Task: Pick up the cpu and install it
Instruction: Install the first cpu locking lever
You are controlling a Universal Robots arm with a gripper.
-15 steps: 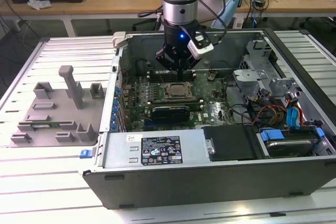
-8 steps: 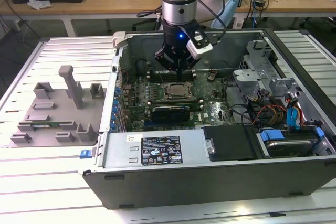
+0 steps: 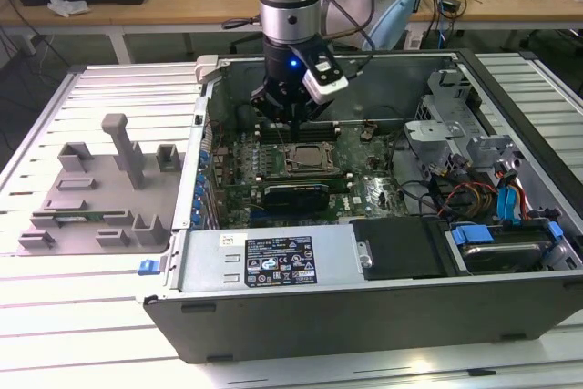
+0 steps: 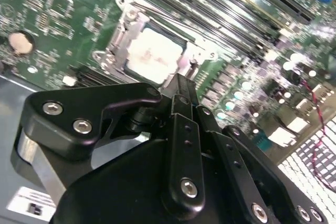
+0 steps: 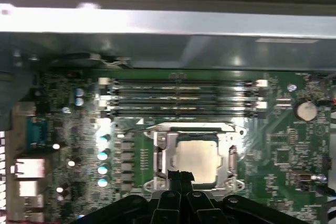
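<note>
Grey fixture tray (image 3: 96,189) lies at the exterior view's left, with one open computer case (image 3: 273,307) to its right. Inside, my one claw (image 5: 181,174), fingers pressed together, hangs over the single cpu (image 5: 198,157), which is seated in its socket frame (image 5: 160,150) beside four memory slots (image 5: 181,98).

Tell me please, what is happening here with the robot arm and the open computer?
A robot arm is reaching into the open computer case. Its gripper hangs close over the motherboard, at the edge of the socket frame, shut and with nothing in it. The cpu already lies inside that frame, with its silvery top facing up.
</note>
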